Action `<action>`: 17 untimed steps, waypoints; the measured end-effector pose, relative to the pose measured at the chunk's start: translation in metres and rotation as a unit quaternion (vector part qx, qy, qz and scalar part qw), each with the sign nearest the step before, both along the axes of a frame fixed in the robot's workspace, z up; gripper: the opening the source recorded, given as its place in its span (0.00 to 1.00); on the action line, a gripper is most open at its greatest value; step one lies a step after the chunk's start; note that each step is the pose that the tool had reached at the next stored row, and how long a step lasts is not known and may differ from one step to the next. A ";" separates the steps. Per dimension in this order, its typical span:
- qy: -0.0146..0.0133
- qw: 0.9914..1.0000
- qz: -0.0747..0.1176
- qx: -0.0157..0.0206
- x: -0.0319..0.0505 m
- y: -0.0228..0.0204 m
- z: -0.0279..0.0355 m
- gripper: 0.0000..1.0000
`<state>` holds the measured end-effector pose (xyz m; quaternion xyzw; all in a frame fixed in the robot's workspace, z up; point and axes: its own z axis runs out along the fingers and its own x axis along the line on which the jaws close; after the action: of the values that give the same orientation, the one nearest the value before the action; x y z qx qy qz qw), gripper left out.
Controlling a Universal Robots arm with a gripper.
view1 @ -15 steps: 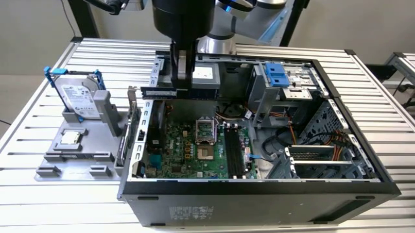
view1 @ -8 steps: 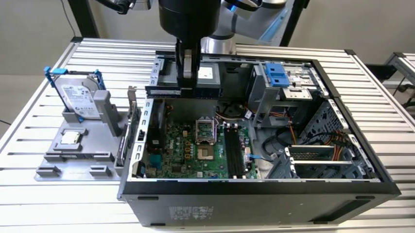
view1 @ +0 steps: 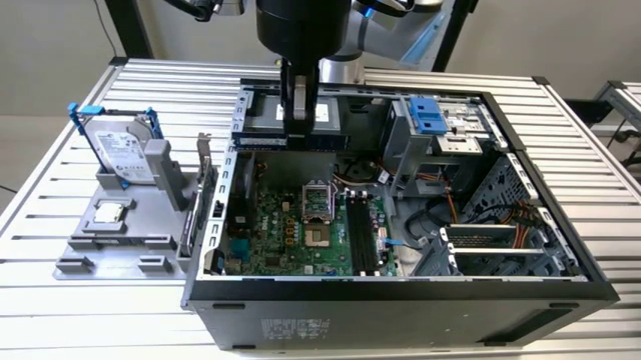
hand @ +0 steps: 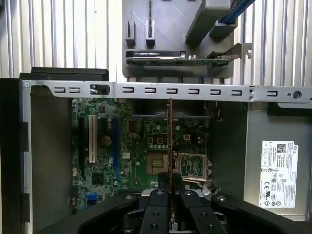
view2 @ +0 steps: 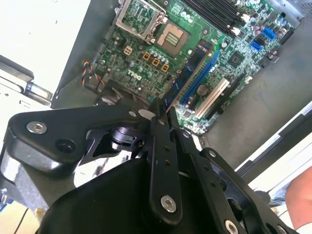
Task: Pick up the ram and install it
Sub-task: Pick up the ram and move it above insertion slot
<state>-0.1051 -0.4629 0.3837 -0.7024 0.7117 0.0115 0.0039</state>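
- The gripper point(hand: 169, 191) is clamped on the ram point(hand: 169, 141), pinching its flat faces between both fingers.
- The ram hangs level above the motherboard point(hand: 141, 131), edge down, clear of the motherboard's black slots point(view1: 362, 232).

- Tool point(hand: 170, 191) — smooth matt black links with bright metal screw heads.
- Ram point(hand: 169, 139), pinched in the tool — a thin board with a dull coppery-brown edge.
- Motherboard point(hand: 136, 146), below the tool — a green, slightly glossy board.
- Case point(view1: 401, 307), around the tool — bare grey sheet metal inside, matt black outside.
- Surface point(view1: 601, 150) — pale, ribbed, brushed metal.
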 end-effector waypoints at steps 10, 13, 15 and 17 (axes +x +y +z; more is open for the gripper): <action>0.000 1.000 0.000 0.000 0.0110 0.0015 -0.0005 0.00; 0.000 1.000 0.000 0.000 0.0150 0.0016 -0.0008 0.00; 0.000 1.000 0.000 0.000 0.0194 0.0018 -0.0009 0.00; 0.000 1.000 -0.002 0.000 0.0240 0.0020 -0.0009 0.00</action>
<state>-0.0811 -0.4609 0.3828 -0.7008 0.7132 0.0115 0.0040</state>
